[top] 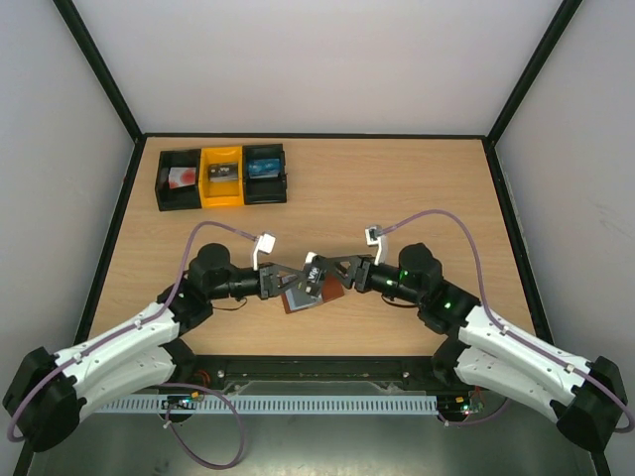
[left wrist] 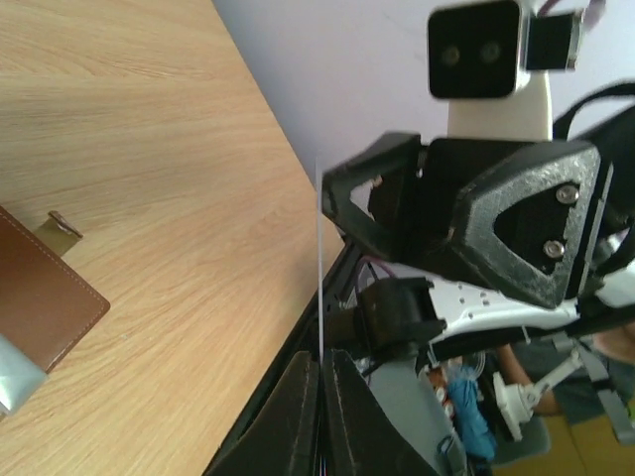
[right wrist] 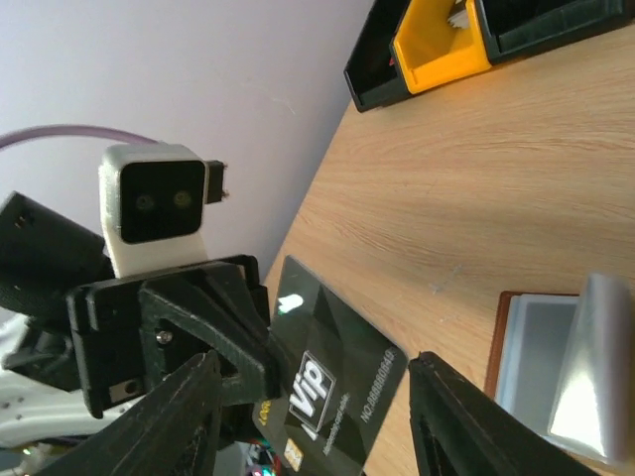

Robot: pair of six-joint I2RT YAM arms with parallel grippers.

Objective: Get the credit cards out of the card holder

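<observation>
Wooden surface (top: 417,188) carries the open wallet (top: 301,299) mid-frame. Left end effector (left wrist: 321,372) pinches the black card (right wrist: 335,347) by one edge; right end effector (right wrist: 316,397) stands wide around it. If those fingers clip the card while backing off, they could knock it loose.

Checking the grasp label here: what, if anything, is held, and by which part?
The left gripper pinches the black card by one edge. The right gripper is open, holding nothing.

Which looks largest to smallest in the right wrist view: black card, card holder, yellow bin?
1. black card and card holder: alike; holder cropped.
2. yellow bin: smallest, but farthest away, so unsure.
</observation>
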